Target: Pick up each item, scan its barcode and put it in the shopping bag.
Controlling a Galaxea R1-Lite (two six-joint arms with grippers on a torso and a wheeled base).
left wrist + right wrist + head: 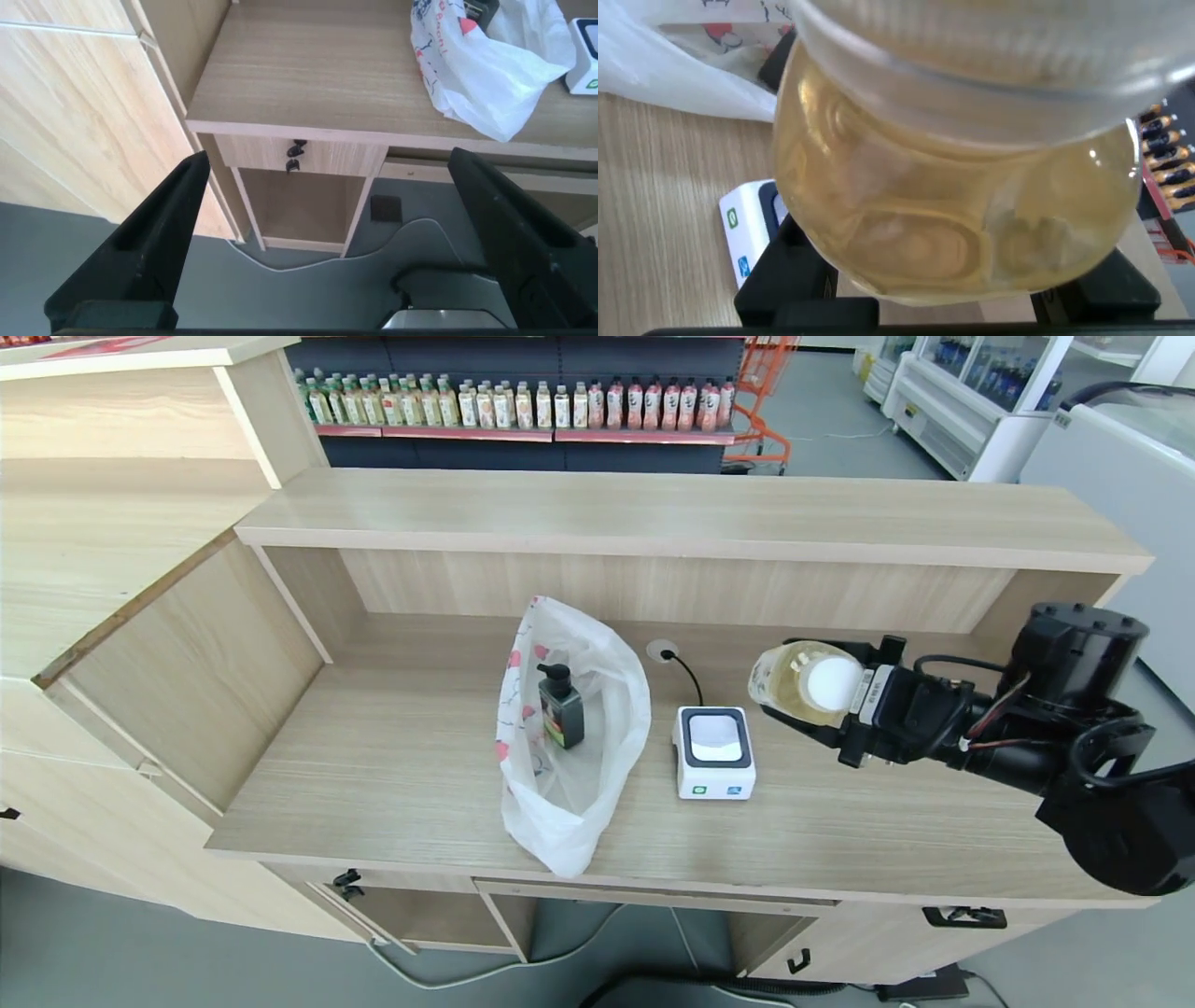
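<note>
Lying on its side in the air, the bottle of yellowish liquid with a white cap is pinched between the fingers of the right gripper. It is above the right part of the wooden counter, to the right of the white barcode scanner. Left of the scanner, the white shopping bag lies open with a dark pump bottle inside. The left gripper hangs spread wide, holding nothing, off the counter's near left corner.
</note>
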